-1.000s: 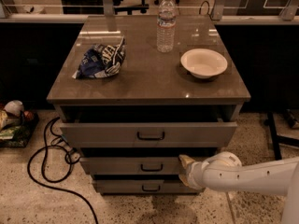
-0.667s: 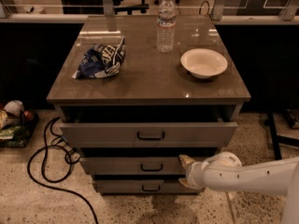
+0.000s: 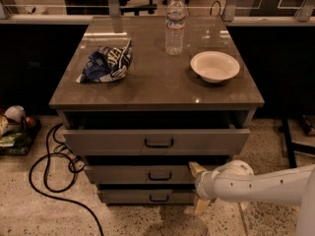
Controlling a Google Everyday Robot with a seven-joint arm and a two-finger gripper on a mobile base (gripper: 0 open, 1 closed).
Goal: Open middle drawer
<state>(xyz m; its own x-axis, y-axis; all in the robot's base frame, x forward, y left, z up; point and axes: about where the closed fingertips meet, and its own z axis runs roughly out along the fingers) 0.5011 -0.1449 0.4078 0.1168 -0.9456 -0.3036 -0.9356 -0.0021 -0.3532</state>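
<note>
The middle drawer (image 3: 133, 174) is the second grey front of the cabinet, with a small black bar handle (image 3: 160, 176). It stands out a little from the cabinet, less than the uppermost drawer (image 3: 113, 141), which is pulled out further. The lowest drawer (image 3: 128, 196) sits below it. My gripper (image 3: 198, 187) comes in from the right on a white arm and is at the right end of the middle drawer's front. Its tan fingers are spread apart, one fingertip (image 3: 195, 169) at the drawer's upper right and the other lower down by the lowest drawer. It holds nothing.
On the cabinet top (image 3: 157, 90) lie a crumpled blue chip bag (image 3: 106, 63), a water bottle (image 3: 175, 24) and a white bowl (image 3: 215, 66). A black cable (image 3: 47, 166) loops on the floor at the left, near some clutter (image 3: 12, 127). A black stand leg (image 3: 289, 146) is at the right.
</note>
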